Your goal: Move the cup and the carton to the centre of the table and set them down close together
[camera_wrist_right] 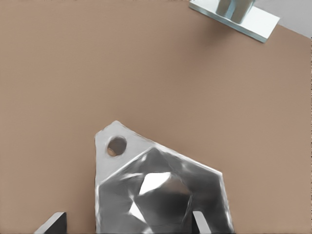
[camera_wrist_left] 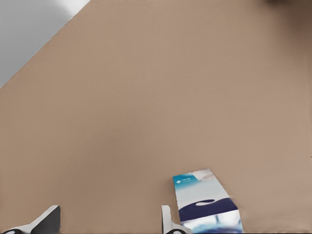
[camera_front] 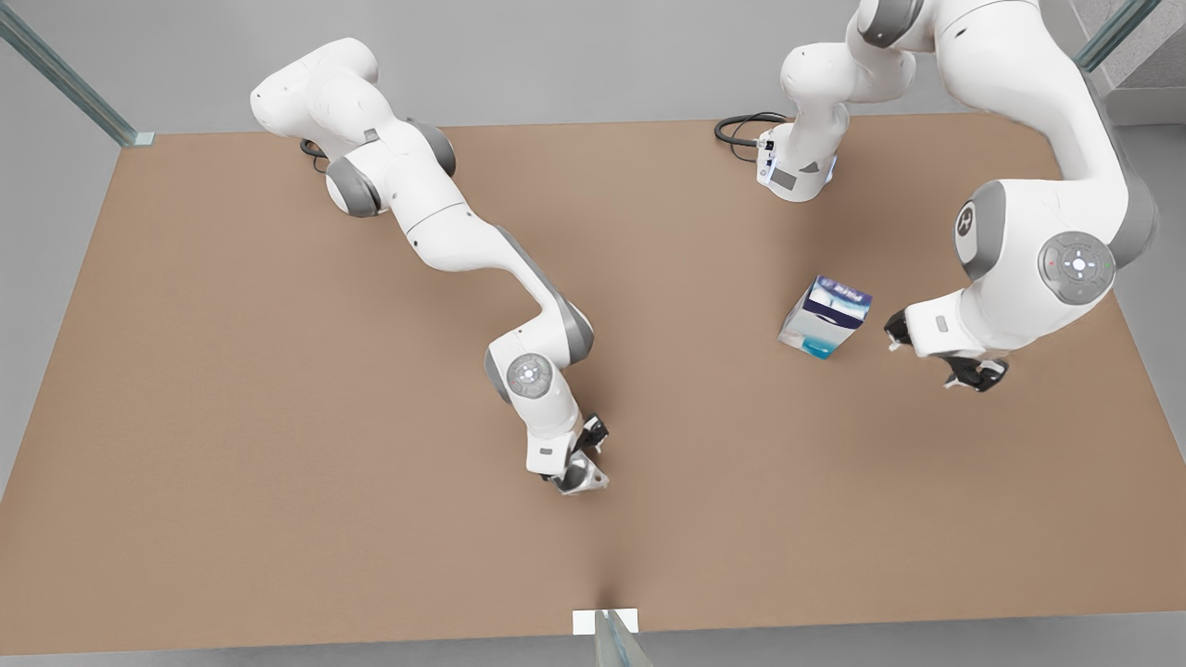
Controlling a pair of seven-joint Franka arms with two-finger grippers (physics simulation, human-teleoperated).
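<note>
**So: cup nearly placed, carton not yet picked up**

My right gripper (camera_front: 582,463) straddles the cup (camera_wrist_right: 161,195) near the table's (camera_front: 278,417) centre, jaws parted around it. My left gripper (camera_front: 931,357) hangs open beside the carton (camera_front: 825,317), toward the right edge, ungrasped

The left gripper (camera_front: 936,355) sits at the end of the arm on the front view's right, which arches high from its base at the far edge and bends down so the hand lies low and roughly level. Its fingers (camera_wrist_left: 168,222) stand spread wide apart with nothing between them. The right gripper (camera_front: 586,459) ends the arm on the front view's left, stretched out low and diagonally, wrist bent downward. Its fingers (camera_wrist_right: 201,223) are parted and straddle the cup (camera_wrist_right: 161,190).
</note>
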